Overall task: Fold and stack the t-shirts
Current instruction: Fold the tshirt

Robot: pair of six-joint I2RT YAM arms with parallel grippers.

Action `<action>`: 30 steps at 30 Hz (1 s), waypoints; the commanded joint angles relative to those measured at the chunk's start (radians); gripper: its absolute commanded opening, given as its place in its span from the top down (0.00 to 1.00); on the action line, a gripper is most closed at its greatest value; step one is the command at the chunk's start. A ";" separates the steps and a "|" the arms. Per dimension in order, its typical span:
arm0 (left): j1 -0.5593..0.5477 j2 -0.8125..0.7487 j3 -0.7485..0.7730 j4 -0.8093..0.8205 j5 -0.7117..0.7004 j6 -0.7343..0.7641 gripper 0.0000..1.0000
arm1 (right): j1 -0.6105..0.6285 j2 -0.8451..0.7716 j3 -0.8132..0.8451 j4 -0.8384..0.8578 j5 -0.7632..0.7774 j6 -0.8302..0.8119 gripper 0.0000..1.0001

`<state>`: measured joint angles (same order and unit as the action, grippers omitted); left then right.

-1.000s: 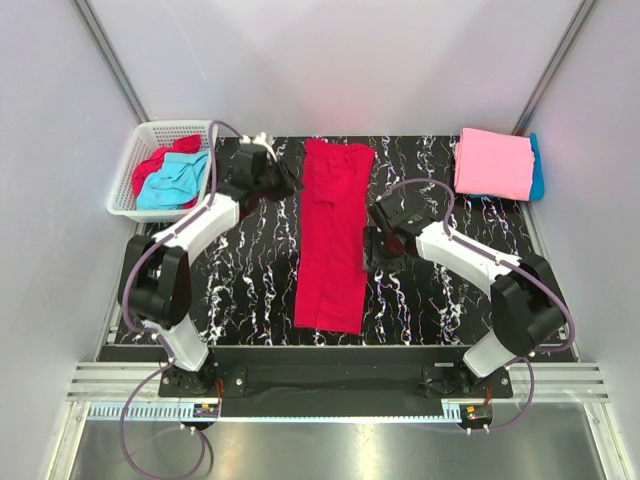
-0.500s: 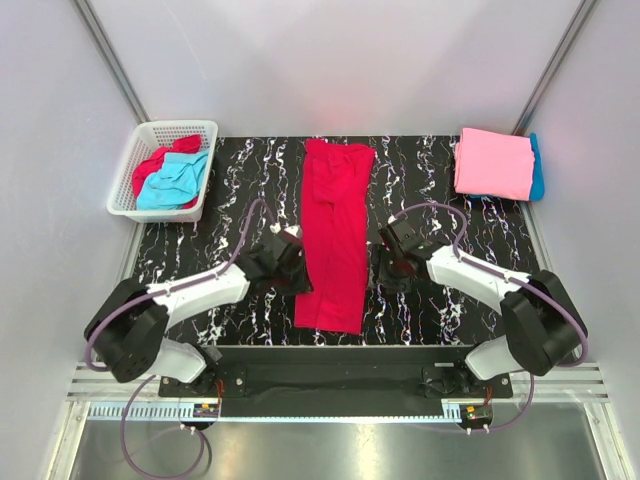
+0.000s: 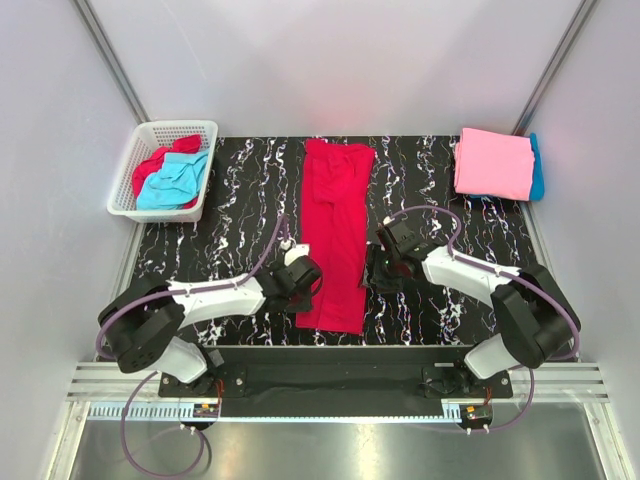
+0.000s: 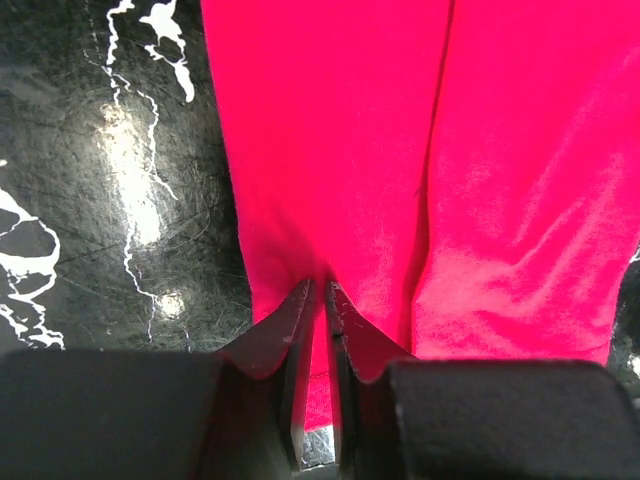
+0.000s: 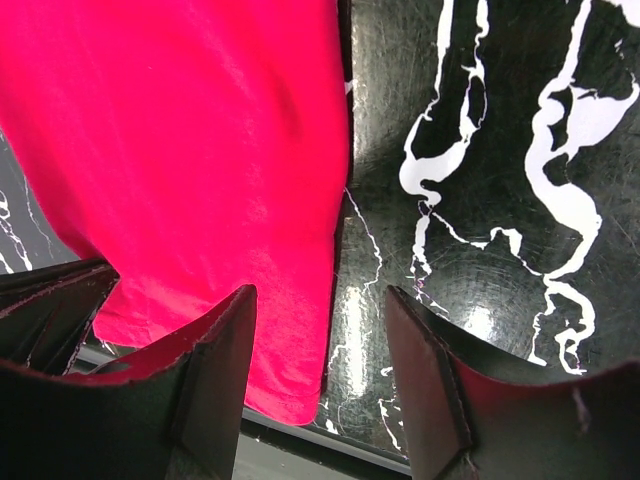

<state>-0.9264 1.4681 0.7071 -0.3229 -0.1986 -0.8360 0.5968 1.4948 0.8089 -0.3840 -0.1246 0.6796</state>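
Pinching the 7 o'clock corner of the long crimson red cloth trousers (image 3: 335, 200), the left hand (image 4: 318, 300) is pressed together on it; the right hand (image 5: 320, 300) stands spread at their 5 o'clock edge. Limp and light on the glossy black marbled tabletop (image 3: 230, 200), they should lift by both near corners.

the top external camera is fixed high above and behind the arm bases and faces down on the whole marbled table (image 3: 240, 190) from afar. the left wrist camera looks along the left gripper (image 4: 318, 288) from very close onto the near left corner of the crimson trousers (image 4: 340, 150); the right wrist camera looks along the right gripper (image 5: 320, 295), equally close, onto those trousers' near right edge. all three views share the trousers' near end and the adjoining table.
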 commanded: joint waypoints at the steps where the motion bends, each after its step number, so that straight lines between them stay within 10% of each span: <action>1: -0.041 0.047 -0.050 -0.093 -0.038 -0.037 0.85 | 0.011 -0.007 -0.011 0.036 -0.017 0.014 0.39; 18: -0.167 -0.273 -0.116 -0.262 -0.096 -0.069 0.85 | 0.012 -0.014 -0.007 0.037 0.003 0.008 0.39; 30: -0.166 -0.600 -0.141 -0.266 -0.170 -0.130 0.72 | 0.078 -0.301 -0.175 0.074 -0.056 0.040 0.29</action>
<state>-1.0901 0.8890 0.5907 -0.5900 -0.3527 -0.9138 0.6453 1.2678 0.6773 -0.3511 -0.1356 0.6903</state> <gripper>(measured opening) 0.272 0.718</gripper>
